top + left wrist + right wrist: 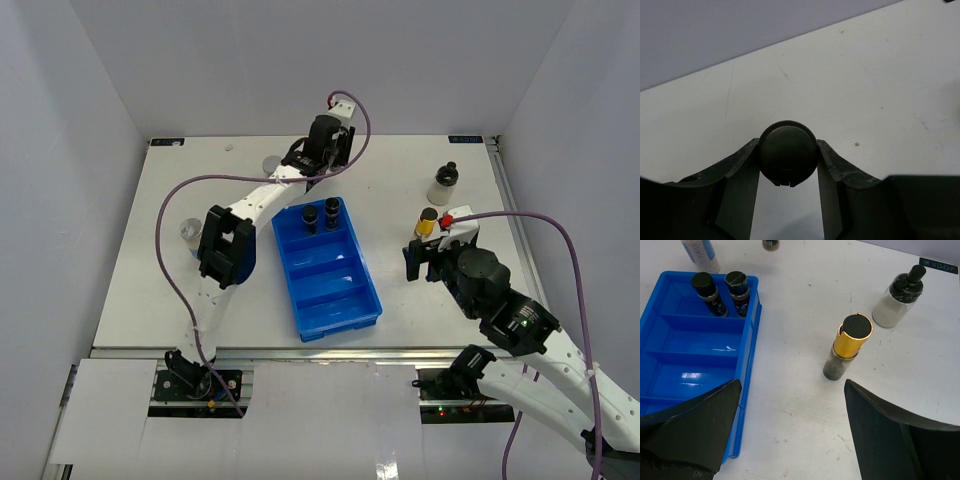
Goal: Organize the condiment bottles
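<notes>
My left gripper [303, 157] is at the far side of the table, shut on a dark black-capped spice jar [788, 152]; the fingers [832, 165] press both sides of its cap. Two more dark jars [311, 215] [707, 290] stand in the far compartment of the blue tray [340, 300]. A yellow dark-capped bottle [427, 222] [847, 347] and a whitish black-capped bottle [443, 185] [897, 297] stand to the right of the tray. My right gripper [422, 262] [790, 430] is open and empty, just in front of the yellow bottle.
A clear jar [190, 233] stands at the left by the left arm's elbow, and another [270, 163] at the far left of the tray. The tray's [747, 375] three nearer compartments hold nothing. White walls enclose the table on three sides.
</notes>
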Robot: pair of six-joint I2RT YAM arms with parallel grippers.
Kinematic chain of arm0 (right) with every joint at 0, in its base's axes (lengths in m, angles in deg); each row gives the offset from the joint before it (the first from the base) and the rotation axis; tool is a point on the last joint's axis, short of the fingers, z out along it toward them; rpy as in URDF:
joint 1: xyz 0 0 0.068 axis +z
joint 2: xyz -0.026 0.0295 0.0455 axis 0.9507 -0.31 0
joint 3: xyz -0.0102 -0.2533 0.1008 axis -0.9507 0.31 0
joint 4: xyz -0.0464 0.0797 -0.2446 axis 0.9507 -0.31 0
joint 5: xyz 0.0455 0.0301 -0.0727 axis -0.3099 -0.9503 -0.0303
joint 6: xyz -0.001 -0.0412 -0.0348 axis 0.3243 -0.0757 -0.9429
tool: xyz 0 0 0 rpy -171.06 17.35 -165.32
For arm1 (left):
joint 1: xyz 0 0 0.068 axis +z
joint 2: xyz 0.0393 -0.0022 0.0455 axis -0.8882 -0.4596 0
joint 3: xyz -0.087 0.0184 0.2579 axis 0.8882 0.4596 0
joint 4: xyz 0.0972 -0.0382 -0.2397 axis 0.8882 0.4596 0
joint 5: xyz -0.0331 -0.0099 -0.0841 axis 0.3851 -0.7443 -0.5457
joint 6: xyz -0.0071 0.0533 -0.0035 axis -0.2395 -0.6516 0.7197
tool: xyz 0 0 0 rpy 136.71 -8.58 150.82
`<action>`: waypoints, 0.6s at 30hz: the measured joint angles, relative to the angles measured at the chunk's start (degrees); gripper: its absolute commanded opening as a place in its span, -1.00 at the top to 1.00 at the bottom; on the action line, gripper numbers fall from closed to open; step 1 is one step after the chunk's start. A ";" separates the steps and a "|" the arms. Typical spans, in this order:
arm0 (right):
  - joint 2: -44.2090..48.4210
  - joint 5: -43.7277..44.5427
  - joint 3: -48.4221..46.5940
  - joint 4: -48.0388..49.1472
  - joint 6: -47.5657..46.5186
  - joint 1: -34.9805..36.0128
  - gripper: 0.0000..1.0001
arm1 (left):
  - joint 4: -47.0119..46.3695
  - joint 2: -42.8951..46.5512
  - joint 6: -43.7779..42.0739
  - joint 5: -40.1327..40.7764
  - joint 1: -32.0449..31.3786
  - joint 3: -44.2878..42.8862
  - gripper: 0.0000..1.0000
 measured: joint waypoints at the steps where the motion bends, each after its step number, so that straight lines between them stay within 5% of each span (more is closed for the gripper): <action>1: 0.16 0.11 0.01 0.01 0.00 0.00 -0.81 | 0.37 2.13 -0.23 0.52 -0.54 0.39 1.00; 7: 0.31 0.53 0.01 -0.01 -0.04 0.00 -0.80 | 0.69 20.92 -0.44 4.34 -3.54 7.37 1.00; 14: 0.60 -0.04 0.01 -0.09 0.16 0.00 -0.81 | 1.11 51.30 5.16 9.71 -4.74 32.75 1.00; 18: 0.76 -1.65 0.01 -0.07 0.79 0.00 -0.81 | 2.07 61.16 9.10 13.04 -4.64 45.93 1.00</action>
